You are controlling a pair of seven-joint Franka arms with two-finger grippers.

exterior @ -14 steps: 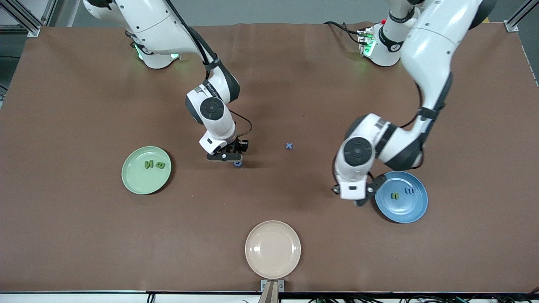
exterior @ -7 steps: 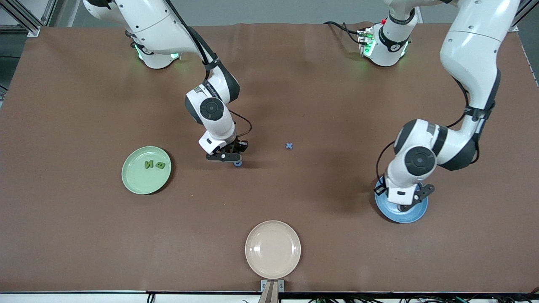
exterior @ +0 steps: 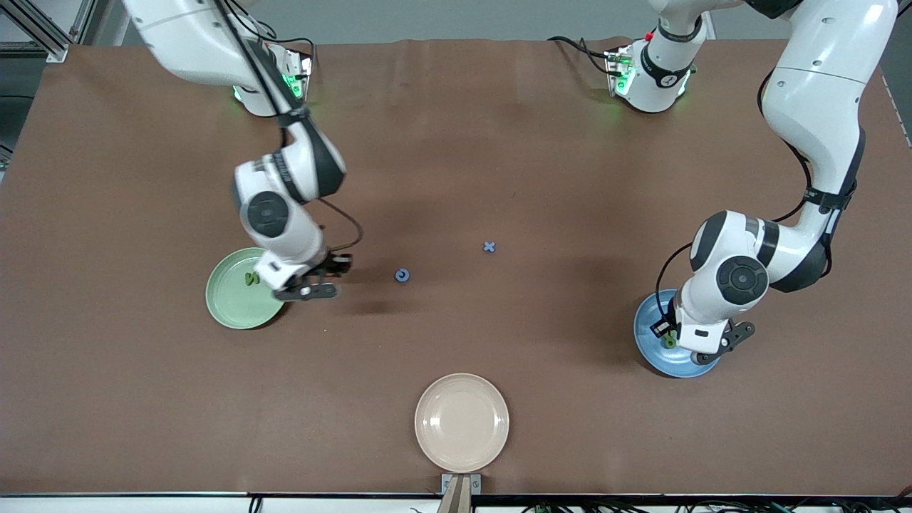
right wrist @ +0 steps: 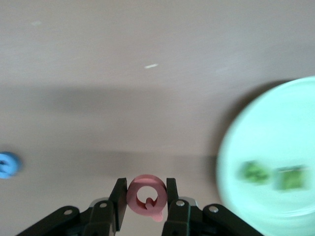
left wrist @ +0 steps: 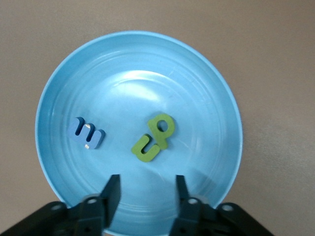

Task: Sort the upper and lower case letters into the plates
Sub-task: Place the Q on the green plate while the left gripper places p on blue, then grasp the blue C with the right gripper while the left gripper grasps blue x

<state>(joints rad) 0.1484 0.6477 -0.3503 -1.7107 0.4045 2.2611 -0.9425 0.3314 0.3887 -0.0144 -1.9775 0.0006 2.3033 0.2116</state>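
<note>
Brown mat covers my bench (exterior: 499, 142). Right pincer (right wrist: 145, 206) pinches the red Q (right wrist: 146, 196) beside the green plate (exterior: 226, 308), arm hiding one letter there. Left pincer (left wrist: 145, 194), spread and empty, over blue plate (left wrist: 206, 88): m (left wrist: 86, 132), n (left wrist: 146, 150), p (left wrist: 163, 129). Blue letter (exterior: 402, 276) shape unclear.

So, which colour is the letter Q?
Red-pink; the Q shows best in the right wrist view.
</note>
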